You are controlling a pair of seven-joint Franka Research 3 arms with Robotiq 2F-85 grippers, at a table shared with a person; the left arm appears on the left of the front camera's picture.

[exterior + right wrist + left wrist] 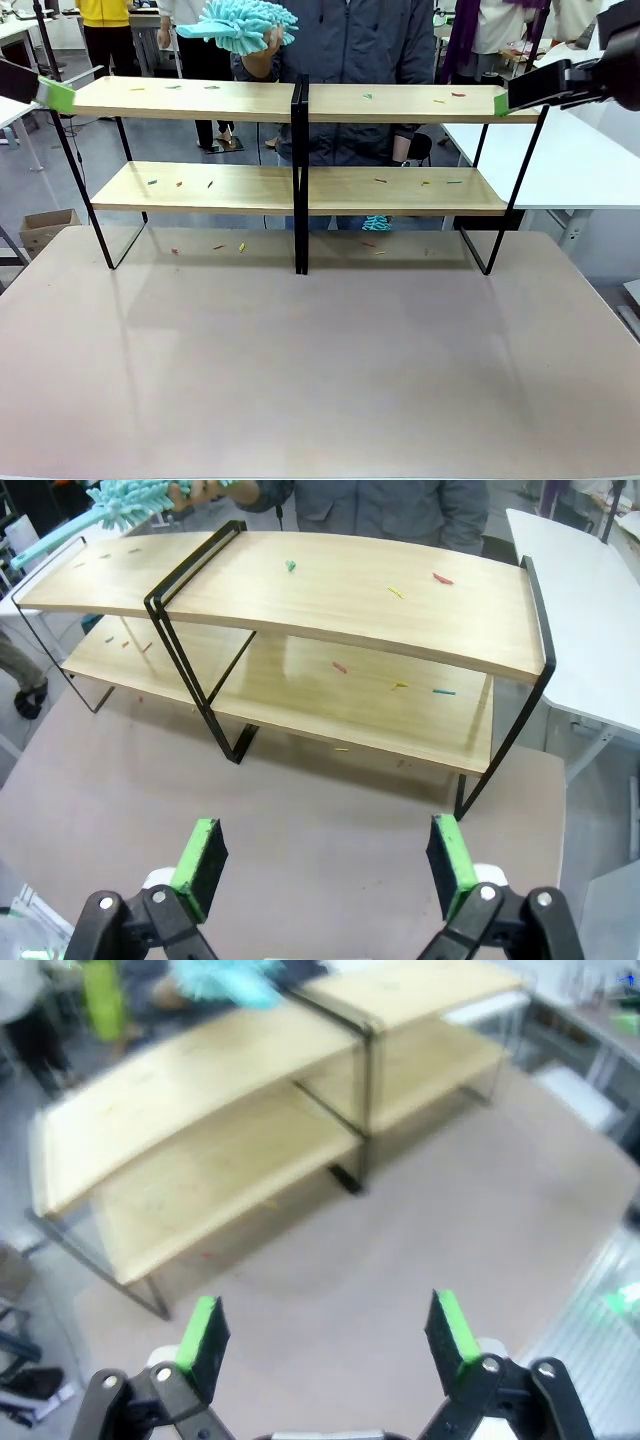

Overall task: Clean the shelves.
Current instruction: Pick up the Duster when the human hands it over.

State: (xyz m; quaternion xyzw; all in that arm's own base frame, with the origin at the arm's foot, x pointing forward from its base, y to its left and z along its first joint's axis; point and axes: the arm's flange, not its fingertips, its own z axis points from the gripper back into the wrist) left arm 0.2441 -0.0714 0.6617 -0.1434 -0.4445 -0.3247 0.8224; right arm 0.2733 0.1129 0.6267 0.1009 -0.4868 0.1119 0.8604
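The shelves stand across the far half of the table: two tiers of light-wood boards on a thin black frame. Small coloured scraps lie on the boards and on the table under them. Behind the shelves a person's hand holds up a fluffy teal duster above the upper left board. My left gripper hovers off the shelves' upper left end. My right gripper hovers at the upper right end. In the wrist views the left gripper and right gripper are open and hold nothing, and look down on the shelves.
The pinkish table is bare in front of the shelves. A white table stands at the right, beyond the shelf end. A cardboard box sits on the floor at the left. Other people stand farther back.
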